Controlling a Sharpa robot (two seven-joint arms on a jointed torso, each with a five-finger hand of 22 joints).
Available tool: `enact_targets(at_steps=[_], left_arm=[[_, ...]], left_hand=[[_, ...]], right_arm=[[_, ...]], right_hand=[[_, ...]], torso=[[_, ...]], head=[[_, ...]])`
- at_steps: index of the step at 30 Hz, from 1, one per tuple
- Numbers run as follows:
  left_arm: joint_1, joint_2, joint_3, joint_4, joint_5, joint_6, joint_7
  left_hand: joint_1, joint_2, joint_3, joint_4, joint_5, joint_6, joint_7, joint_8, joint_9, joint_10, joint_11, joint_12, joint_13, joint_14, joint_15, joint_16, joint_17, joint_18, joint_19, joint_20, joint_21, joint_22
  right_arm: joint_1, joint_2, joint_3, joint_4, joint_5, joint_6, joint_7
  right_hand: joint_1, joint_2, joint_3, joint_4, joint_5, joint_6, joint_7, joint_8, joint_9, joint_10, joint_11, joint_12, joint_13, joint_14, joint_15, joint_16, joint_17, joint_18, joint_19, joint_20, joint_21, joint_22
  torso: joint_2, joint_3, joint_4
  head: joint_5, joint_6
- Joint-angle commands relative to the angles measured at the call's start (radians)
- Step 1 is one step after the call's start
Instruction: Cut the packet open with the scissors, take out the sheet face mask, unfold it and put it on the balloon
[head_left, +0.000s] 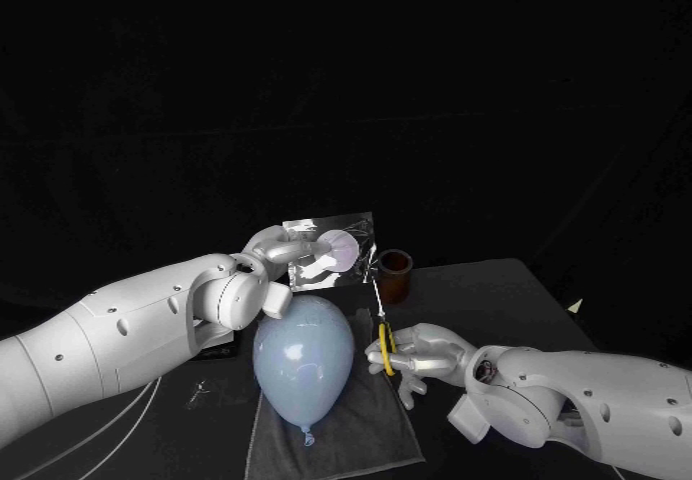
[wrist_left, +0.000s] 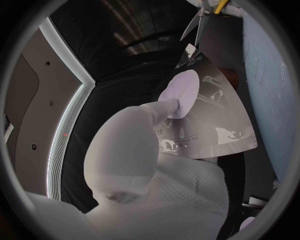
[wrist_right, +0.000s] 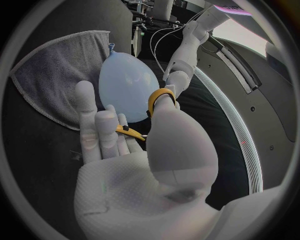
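The left robot hand (head_left: 286, 262) holds the silvery packet (head_left: 335, 247) up above the table (head_left: 498, 295), fingers clamped on it, with a finger pressing a pale round patch (wrist_left: 180, 94) on its face. The right robot hand (head_left: 414, 356) grips the yellow-handled scissors (head_left: 385, 345), blades pointing up at the packet's lower corner. The tips seem to reach the edge, though I cannot tell whether they touch it. The pale blue balloon (head_left: 303, 358) lies on a grey towel (head_left: 353, 435) between the two arms, its knot toward the robot. A brown cup (head_left: 395, 274) stands behind the scissors, near the packet.
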Motion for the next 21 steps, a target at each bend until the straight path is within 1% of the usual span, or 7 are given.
enact_targets(at_steps=[1, 5, 8, 11, 16, 18, 21], left_arm=[[0.001, 0.002, 0.001, 0.003, -0.011, 0.023, 0.02], [0.001, 0.003, 0.001, 0.004, -0.012, 0.025, 0.02], [0.001, 0.003, 0.001, 0.005, -0.012, 0.027, 0.021], [0.001, 0.002, 0.001, 0.007, -0.012, 0.033, 0.022], [0.001, 0.002, 0.001, 0.01, -0.012, 0.04, 0.024], [0.001, 0.001, 0.001, 0.012, -0.012, 0.043, 0.024], [0.001, -0.001, 0.001, 0.016, -0.012, 0.045, 0.025]], left_hand=[[-0.001, 0.005, 0.005, -0.003, 0.004, 0.008, 0.0, 0.003, 0.138, 0.009, 0.001, -0.001, 0.001, 0.003, -0.004, -0.006, 0.001, 0.011, 0.007, 0.002, 0.006, 0.001], [-0.001, 0.005, 0.005, -0.003, 0.004, 0.008, 0.0, 0.003, 0.138, 0.009, 0.001, -0.001, 0.001, 0.003, -0.004, -0.006, 0.001, 0.011, 0.007, 0.002, 0.006, 0.001], [-0.002, 0.005, 0.006, -0.003, 0.003, 0.008, 0.0, 0.003, 0.139, 0.009, 0.001, -0.001, 0.001, 0.003, -0.004, -0.006, 0.002, 0.011, 0.007, 0.002, 0.006, 0.001], [-0.002, 0.005, 0.006, -0.003, 0.003, 0.008, 0.0, 0.003, 0.139, 0.009, 0.001, -0.001, 0.001, 0.003, -0.004, -0.006, 0.002, 0.011, 0.007, 0.002, 0.006, 0.001], [-0.002, 0.005, 0.006, -0.003, 0.003, 0.008, 0.0, 0.003, 0.139, 0.009, 0.001, -0.001, 0.001, 0.003, -0.004, -0.006, 0.002, 0.011, 0.007, 0.002, 0.006, 0.001], [-0.002, 0.005, 0.006, -0.003, 0.003, 0.008, 0.0, 0.003, 0.139, 0.009, 0.001, -0.001, 0.001, 0.003, -0.004, -0.006, 0.002, 0.011, 0.007, 0.002, 0.006, 0.001], [-0.003, 0.006, 0.006, -0.004, 0.003, 0.008, 0.0, 0.003, 0.14, 0.009, 0.001, -0.001, 0.001, 0.003, -0.004, -0.006, 0.002, 0.011, 0.007, 0.002, 0.006, 0.001]], right_arm=[[0.002, 0.004, 0.001, -0.001, 0.013, 0.0, -0.001], [0.003, 0.008, 0.001, -0.001, 0.015, 0.001, -0.001], [0.004, 0.011, 0.002, -0.002, 0.018, 0.0, -0.001], [0.005, 0.016, 0.003, -0.006, 0.023, -0.001, -0.001], [0.007, 0.023, 0.005, -0.015, 0.034, -0.003, 0.001], [0.008, 0.024, 0.006, -0.019, 0.038, -0.003, 0.003], [0.009, 0.027, 0.009, -0.024, 0.04, -0.004, 0.006]], right_hand=[[0.0, 0.015, 0.0, -0.003, -0.003, -0.009, 0.09, 0.009, 0.001, -0.01, 0.001, 0.005, 0.001, 0.003, 0.0, 0.002, -0.001, 0.011, 0.002, 0.001, 0.003, -0.001], [0.0, 0.015, 0.0, -0.003, -0.003, -0.009, 0.09, 0.009, 0.001, -0.01, 0.001, 0.005, 0.001, 0.003, 0.0, 0.002, -0.001, 0.011, 0.002, 0.001, 0.003, -0.001], [0.0, 0.019, 0.0, -0.003, -0.003, -0.01, 0.09, 0.011, 0.002, -0.011, 0.001, 0.006, 0.001, 0.002, 0.001, 0.002, -0.004, 0.011, 0.002, 0.001, 0.003, -0.002], [0.001, 0.028, 0.0, -0.004, -0.003, -0.012, 0.09, 0.017, 0.003, -0.012, 0.001, 0.01, 0.001, 0.001, 0.0, 0.001, -0.007, 0.011, 0.001, 0.001, 0.004, -0.003], [0.002, 0.031, 0.0, -0.005, -0.003, -0.012, 0.09, 0.02, 0.003, -0.012, 0.001, 0.012, 0.001, 0.001, 0.0, 0.002, -0.006, 0.011, 0.001, 0.001, 0.004, -0.003], [0.003, 0.037, -0.001, -0.005, -0.003, -0.013, 0.09, 0.024, 0.004, -0.012, 0.0, 0.015, 0.001, 0.002, 0.0, 0.003, -0.005, 0.011, 0.001, 0.001, 0.004, -0.003], [0.003, 0.037, -0.001, -0.005, -0.003, -0.013, 0.09, 0.024, 0.004, -0.012, 0.0, 0.015, 0.001, 0.002, 0.0, 0.003, -0.005, 0.011, 0.001, 0.001, 0.004, -0.003]], torso=[[0.0, -0.0002, -0.0005], [0.0, 0.0001, -0.0007], [0.0, 0.0006, -0.0001], [-0.001, 0.0004, -0.0014], [0.0, 0.0004, -0.0002], [0.0, 0.0005, -0.0001], [0.0, 0.0001, -0.0011]], head=[[0.001, 0.0], [0.001, -0.001], [0.001, 0.0], [0.002, 0.0], [0.001, 0.001], [0.002, 0.002], [0.0, 0.002]])
